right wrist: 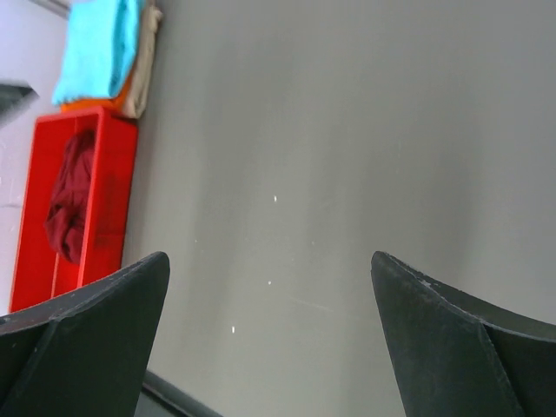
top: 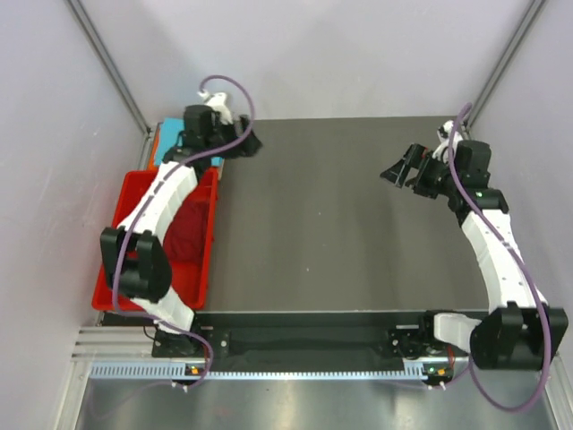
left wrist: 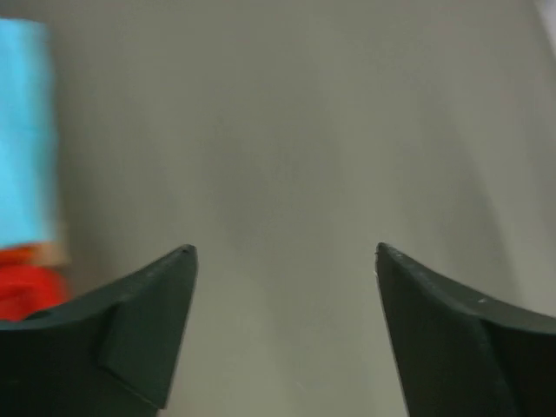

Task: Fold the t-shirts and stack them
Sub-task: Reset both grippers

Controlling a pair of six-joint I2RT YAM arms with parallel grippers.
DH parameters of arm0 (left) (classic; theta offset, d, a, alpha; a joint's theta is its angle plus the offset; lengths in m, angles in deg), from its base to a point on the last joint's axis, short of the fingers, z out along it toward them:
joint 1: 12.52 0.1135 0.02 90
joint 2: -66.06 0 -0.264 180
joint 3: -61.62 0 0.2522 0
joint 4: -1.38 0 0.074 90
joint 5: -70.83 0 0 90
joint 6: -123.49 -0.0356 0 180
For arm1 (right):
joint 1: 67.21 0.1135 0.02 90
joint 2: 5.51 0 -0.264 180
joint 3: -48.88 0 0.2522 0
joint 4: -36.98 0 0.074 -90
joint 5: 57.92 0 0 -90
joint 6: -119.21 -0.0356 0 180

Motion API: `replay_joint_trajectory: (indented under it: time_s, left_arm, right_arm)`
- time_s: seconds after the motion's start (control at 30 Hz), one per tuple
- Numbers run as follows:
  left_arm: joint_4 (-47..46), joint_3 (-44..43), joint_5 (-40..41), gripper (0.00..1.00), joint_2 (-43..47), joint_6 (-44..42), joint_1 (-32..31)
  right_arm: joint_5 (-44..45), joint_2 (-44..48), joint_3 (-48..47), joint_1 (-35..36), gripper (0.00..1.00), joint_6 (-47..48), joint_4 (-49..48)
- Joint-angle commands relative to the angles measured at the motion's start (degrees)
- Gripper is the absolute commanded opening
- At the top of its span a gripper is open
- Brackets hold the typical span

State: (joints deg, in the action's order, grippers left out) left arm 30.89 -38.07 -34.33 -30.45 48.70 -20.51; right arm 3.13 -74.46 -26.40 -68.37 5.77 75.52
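The turquoise t-shirt (right wrist: 97, 48) lies folded at the table's far left corner, on top of an orange t-shirt (right wrist: 87, 105) of which only an edge shows. The maroon t-shirt (right wrist: 68, 208) lies crumpled in the red tray (right wrist: 42, 148). My left gripper (top: 251, 143) hangs just right of the stack, open and empty, with the turquoise cloth (left wrist: 22, 130) at the left edge of its wrist view. My right gripper (top: 394, 172) hovers over the far right of the table, open with only bare table between its fingers (right wrist: 104, 313).
The red tray (top: 130, 193) sits along the table's left edge, partly under the left arm. A beige cloth edge (right wrist: 143, 74) shows beside the stack. Grey walls and metal posts close in the back and sides.
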Motion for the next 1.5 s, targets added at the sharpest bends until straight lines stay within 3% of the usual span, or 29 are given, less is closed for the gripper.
replay_joint_trajectory:
  time_s: [0.0, 0.03, 0.2, 0.43, 1.47]
  left_arm:
    - [0.7, 7.1, -4.4, 0.94, 10.0, 0.7, -6.8]
    - [0.6, 10.2, -5.8, 0.99, 13.2, 1.7, -9.0]
    - [-5.6, 21.8, -10.8, 0.99, 22.4, 8.0, -13.3]
    - [-7.3, 32.8, -6.0, 0.99, 33.0, 10.0, -15.0]
    - [-7.4, 32.1, -2.6, 0.99, 40.4, 11.8, -15.0]
  right_arm:
    - [3.6, 8.8, 1.6, 0.5, 1.00, 1.1, 2.3]
    - [3.9, 10.6, 2.8, 0.5, 1.00, 0.8, 2.4]
    - [5.9, 17.6, 4.6, 0.5, 1.00, -1.4, 4.1]
    - [7.7, 23.3, 8.0, 0.5, 1.00, 0.7, 6.3]
    - [8.0, 25.7, 9.0, 0.5, 1.00, 1.1, 6.3]
